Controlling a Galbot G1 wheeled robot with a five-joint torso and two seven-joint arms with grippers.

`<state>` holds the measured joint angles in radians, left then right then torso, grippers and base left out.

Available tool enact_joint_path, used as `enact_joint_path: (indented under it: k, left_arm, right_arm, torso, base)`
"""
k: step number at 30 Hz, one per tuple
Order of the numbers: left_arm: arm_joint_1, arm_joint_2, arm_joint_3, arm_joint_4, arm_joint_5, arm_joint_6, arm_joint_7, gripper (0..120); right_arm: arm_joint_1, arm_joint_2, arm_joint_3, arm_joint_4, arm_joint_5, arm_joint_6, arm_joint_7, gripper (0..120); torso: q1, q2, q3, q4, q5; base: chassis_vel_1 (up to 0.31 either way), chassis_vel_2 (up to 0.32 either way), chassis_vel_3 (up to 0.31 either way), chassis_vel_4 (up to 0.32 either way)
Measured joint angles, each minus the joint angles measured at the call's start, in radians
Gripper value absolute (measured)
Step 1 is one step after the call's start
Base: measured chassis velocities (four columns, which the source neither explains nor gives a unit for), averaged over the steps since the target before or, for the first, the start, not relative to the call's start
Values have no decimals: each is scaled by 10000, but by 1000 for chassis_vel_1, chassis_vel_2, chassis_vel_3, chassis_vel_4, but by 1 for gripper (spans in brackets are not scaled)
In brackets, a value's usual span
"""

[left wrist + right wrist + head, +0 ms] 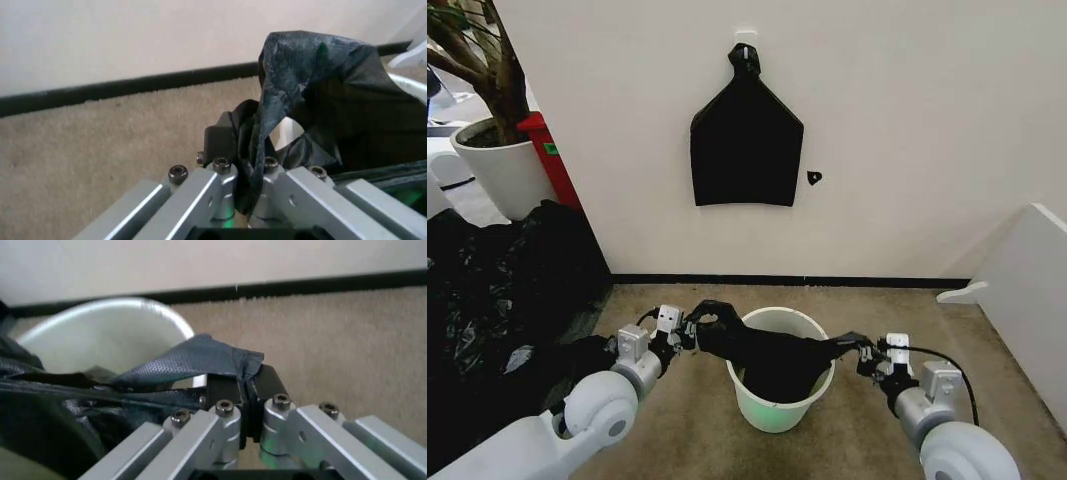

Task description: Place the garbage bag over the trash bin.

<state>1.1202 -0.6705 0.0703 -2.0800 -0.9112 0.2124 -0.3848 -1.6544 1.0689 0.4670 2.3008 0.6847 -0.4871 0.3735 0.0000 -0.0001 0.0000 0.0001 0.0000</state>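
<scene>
Black glossy garbage bag (pixel 772 352), wrinkled, sagging into white trash bin (pixel 782 410)

White rounded arms end in silver, black-screwed grippers, left (pixel 695 325) and right (pixel 864 350); black cable loops beside the right.

Bright even indoor light, soft shadows, both wrist views blurred close up
</scene>
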Motion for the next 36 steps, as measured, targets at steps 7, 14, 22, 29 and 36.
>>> enact_joint_path:
  k: [7, 14, 22, 29, 36]
  left_arm:
    - [805, 192, -218, -449, 168, -1, -136, 0]
    - [2152, 625, -953, -927, 294, 56, -248, 0]
    - [2582, 752, -1136, -994, 455, 126, -251, 0]
    - [2695, 799, -986, -1037, 567, 261, -257, 0]
    - [3105, 1000, -1118, -1063, 756, 280, -232, 0]
  right_arm:
    - [-1295, 35, 53, 542, -441, -156, -408, 0]
    - [-1862, 113, 245, 678, -800, -150, -702, 0]
    - [-1998, 67, 436, 734, -686, -507, -807, 0]
    - [-2368, 208, 480, 682, -749, -756, -1029, 0]
    - [-2579, 273, 464, 637, -975, -866, -1316, 0]
  torso:
    - [0, 1, -2, -3, 0]
    - [-1, 1, -2, 0, 1]
    - [0, 1, -2, 0, 0]
    - [0, 1, -1, -2, -1]
    - [0, 1, -1, 0, 0]
  base:
    - [0, 0, 0, 0]
    - [0, 0, 0, 0]
    - [0, 0, 0, 0]
    - [0, 0, 0, 0]
    - [0, 0, 0, 0]
